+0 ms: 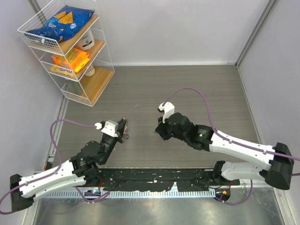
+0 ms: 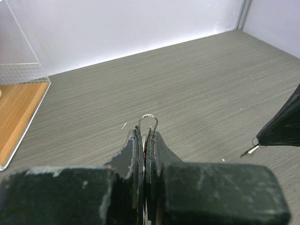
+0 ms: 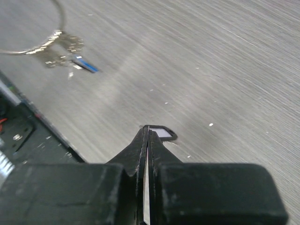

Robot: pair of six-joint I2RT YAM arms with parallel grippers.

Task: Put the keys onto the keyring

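Note:
My left gripper [image 1: 123, 129] is shut on the keyring [image 2: 148, 121], a thin silver wire loop that sticks out past its tips [image 2: 146, 134]. In the right wrist view an arc of the keyring [image 3: 44, 44] shows at the top left, with a blurred bunch of silvery keys [image 3: 63, 50] and a blue tag [image 3: 87, 65] on it. My right gripper [image 1: 159, 132] is shut on a small key with a dark-rimmed head [image 3: 163, 134], well above the table [image 3: 225, 70]. In the left wrist view the right gripper [image 2: 281, 126] is to the right, and the key [image 2: 250, 150] pokes from its tip.
A white wire shelf rack [image 1: 70, 47] with snack bags stands at the far left, and its wooden shelf [image 2: 16, 108] shows in the left wrist view. A black rail [image 1: 154, 180] runs along the near edge. Grey walls close the back and sides.

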